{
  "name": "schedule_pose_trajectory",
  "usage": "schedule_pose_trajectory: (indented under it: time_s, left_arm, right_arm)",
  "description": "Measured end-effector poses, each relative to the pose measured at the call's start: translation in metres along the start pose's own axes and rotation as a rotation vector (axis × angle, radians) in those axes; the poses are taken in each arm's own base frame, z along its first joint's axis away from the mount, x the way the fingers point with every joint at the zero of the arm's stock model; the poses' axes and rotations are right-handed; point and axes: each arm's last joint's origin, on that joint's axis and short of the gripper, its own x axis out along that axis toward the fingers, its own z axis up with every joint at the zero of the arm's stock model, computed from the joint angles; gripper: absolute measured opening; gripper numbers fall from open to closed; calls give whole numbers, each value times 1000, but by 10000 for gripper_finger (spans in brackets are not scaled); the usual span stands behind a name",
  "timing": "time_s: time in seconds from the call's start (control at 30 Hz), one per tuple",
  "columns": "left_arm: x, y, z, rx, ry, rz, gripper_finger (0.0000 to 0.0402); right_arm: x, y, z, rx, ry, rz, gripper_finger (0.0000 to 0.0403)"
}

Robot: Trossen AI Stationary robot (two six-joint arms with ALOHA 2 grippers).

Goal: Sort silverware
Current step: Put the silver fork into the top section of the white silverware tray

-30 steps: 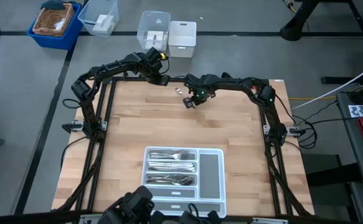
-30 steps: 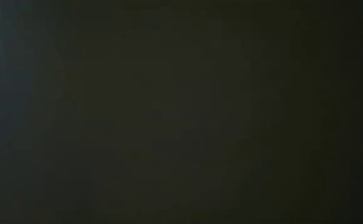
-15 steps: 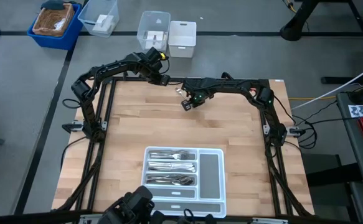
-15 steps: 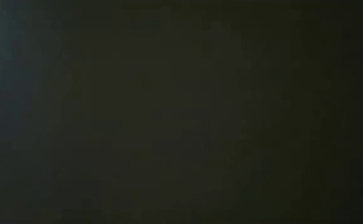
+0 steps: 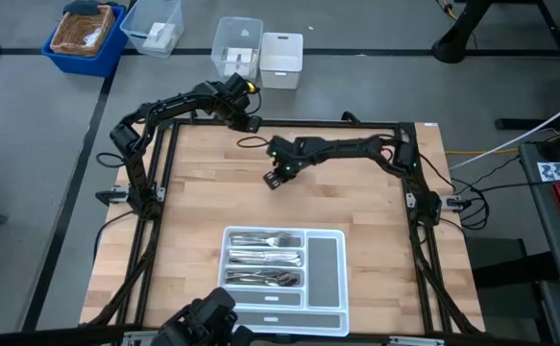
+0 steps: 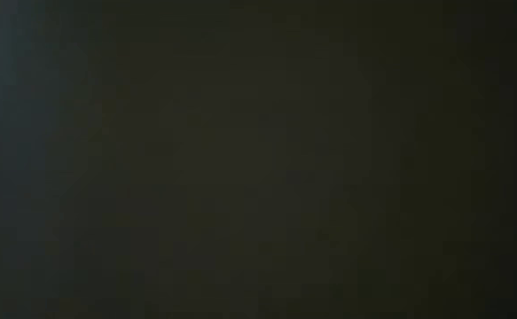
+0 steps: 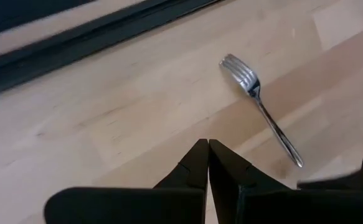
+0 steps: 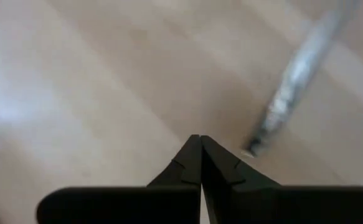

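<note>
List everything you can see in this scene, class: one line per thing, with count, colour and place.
Table: one, light wood, centre.
Tray: one, white, near edge of table.
Silverware: several pieces, silver, in three tray compartments; exact count unclear.
Fork: one, silver, lying loose on the table near its far edge.
Blue bin: one, on the floor beyond the table, holding a brown basket.
Clear bins: two, floor beyond the table.
White bin: one, beside the clear ones.
Left arm: one, black, far left edge of table, jaws shut.
Right arm: one, black, reaching over the far middle of the table, jaws shut.
</note>
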Motion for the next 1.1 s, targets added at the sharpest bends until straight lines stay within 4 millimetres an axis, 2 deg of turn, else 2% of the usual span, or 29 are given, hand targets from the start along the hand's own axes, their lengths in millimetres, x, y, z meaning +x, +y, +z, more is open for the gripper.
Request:
schedule_pose_trajectory:
  time_s: [0.2, 0.33, 0.5, 0.73, 0.9, 1.1]
  left_arm:
    - [0, 0, -5, -40, 43, 16, 1]
    - [2, -9, -8, -53, 46, 8, 1]
    - [12, -31, -16, 15, 10, -37, 1]
    - [24, -67, -23, 247, -88, -116, 6]
    - [30, -87, -25, 300, -163, -160, 50]
    - [49, -94, -29, 150, -154, -138, 106]
  right_arm:
    - [1, 19, 0, -49, -65, 95, 5]
    - [-14, 20, 0, -55, -40, 123, 5]
    - [-56, 16, 0, -105, -26, 83, 5]
    - [-136, 17, -4, -189, -198, -40, 5]
    - [-180, 20, -9, -232, -303, -35, 5]
    - [-221, 19, -20, -272, -365, -12, 5]
